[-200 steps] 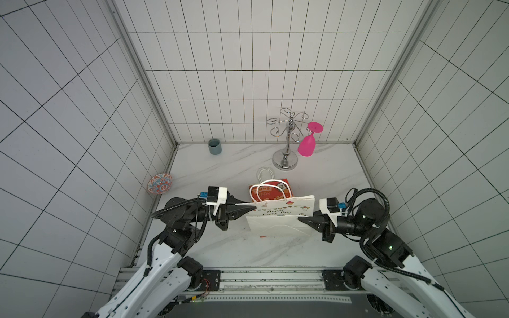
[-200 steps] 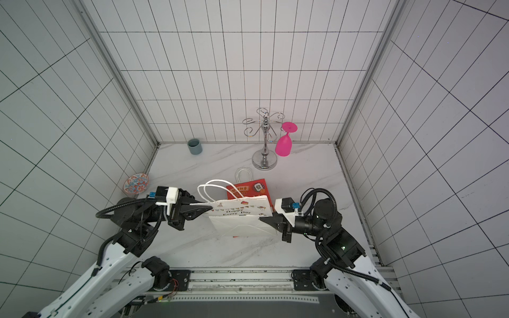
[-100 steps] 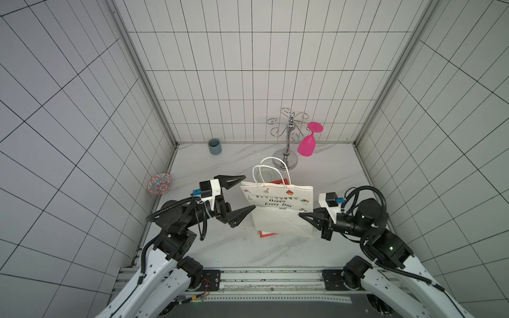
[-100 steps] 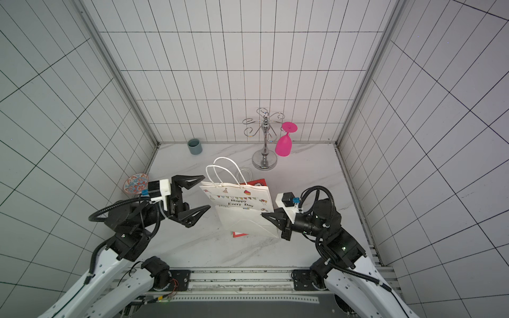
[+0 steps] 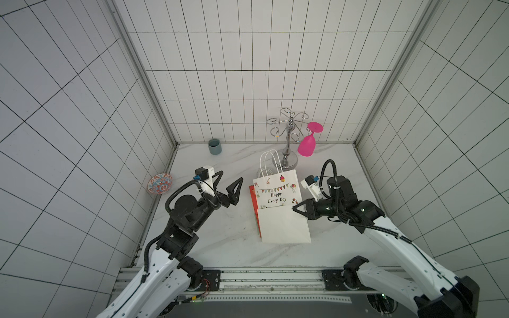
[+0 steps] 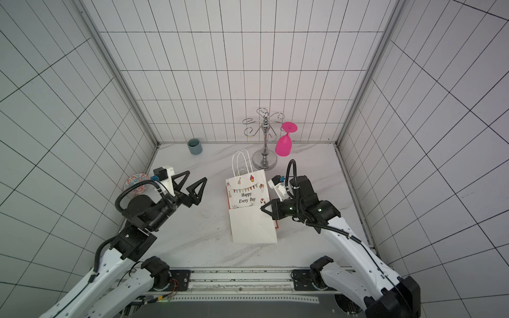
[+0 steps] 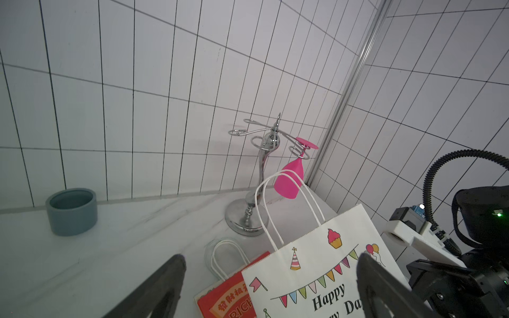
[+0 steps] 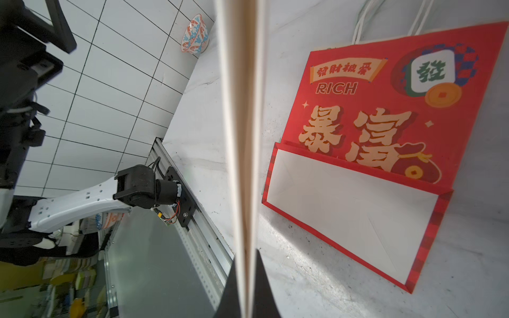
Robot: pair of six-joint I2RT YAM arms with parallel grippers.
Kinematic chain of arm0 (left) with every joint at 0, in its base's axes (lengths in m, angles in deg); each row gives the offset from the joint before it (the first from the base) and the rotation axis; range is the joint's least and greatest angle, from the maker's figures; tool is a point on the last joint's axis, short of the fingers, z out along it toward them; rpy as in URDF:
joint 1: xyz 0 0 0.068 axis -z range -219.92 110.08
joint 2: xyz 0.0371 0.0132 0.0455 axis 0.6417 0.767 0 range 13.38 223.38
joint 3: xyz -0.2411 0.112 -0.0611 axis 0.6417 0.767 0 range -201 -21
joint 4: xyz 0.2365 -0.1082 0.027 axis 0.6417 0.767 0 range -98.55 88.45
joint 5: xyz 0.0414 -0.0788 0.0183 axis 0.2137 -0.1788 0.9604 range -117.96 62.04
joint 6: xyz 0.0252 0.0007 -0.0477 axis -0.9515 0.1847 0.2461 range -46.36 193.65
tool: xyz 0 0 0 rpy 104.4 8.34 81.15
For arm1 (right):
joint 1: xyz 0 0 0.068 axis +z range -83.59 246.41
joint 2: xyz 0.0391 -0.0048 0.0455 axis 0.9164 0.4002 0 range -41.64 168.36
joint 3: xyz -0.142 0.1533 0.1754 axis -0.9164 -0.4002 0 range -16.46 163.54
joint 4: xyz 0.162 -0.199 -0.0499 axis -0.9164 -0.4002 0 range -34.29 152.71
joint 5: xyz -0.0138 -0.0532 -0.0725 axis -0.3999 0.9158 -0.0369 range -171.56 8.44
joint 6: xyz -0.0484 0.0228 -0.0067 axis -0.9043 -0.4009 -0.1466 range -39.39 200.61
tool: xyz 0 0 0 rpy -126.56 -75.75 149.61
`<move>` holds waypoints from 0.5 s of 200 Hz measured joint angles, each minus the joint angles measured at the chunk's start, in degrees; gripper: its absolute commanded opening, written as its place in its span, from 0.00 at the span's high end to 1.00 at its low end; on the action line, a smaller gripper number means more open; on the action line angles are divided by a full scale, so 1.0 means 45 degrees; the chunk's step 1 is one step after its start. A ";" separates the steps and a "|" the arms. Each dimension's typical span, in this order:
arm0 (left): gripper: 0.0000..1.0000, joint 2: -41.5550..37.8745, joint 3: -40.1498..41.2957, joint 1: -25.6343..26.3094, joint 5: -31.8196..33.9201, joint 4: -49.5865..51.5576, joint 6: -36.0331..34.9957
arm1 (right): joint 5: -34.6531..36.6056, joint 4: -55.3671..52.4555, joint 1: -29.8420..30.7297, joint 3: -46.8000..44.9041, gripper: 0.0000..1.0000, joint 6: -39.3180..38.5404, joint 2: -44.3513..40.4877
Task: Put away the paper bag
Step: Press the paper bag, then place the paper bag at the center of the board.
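Note:
The white paper bag (image 5: 275, 198) (image 6: 246, 196), printed "Happy Every Day", is folded flat with its bottom flap turned up. It hangs tilted, its left side lower, over a red paper bag (image 8: 385, 124) (image 5: 251, 196) that lies flat on the marble table. My right gripper (image 5: 294, 208) (image 6: 261, 208) is shut on the white bag's right edge. In the right wrist view that edge (image 8: 245, 137) runs straight between the pads of the right gripper (image 8: 246, 254). My left gripper (image 5: 231, 176) (image 6: 197, 175) (image 7: 271, 258) stands open and empty, left of the white bag (image 7: 316, 275) and apart from it.
A chrome glass rack (image 5: 288, 143) with a pink glass (image 5: 307, 146) hanging from it stands just behind the bags' handles. A teal cup (image 5: 214, 146) sits at the back wall. A patterned bowl (image 5: 159, 184) lies at the left wall.
My left gripper opened, let go of the white bag and drew back to the left. The bag went from being held by both grippers to being held by the right gripper alone.

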 measured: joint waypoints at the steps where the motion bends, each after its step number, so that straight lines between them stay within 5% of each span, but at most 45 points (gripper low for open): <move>1: 0.02 0.0010 0.0024 0.0000 -0.0010 0.0005 0.0034 | -0.0044 0.0015 -0.0029 0.0010 1.00 0.0019 0.0044; 45: 0.06 0.1914 0.1506 0.0000 -0.1651 -0.0087 0.2565 | -0.2103 0.0651 -0.1132 0.0748 1.00 0.0359 0.2934; 100: 0.14 0.3701 0.2788 0.0010 -0.2710 -0.0826 0.3774 | -0.3079 0.1001 -0.1831 0.1112 1.00 -0.0291 0.5372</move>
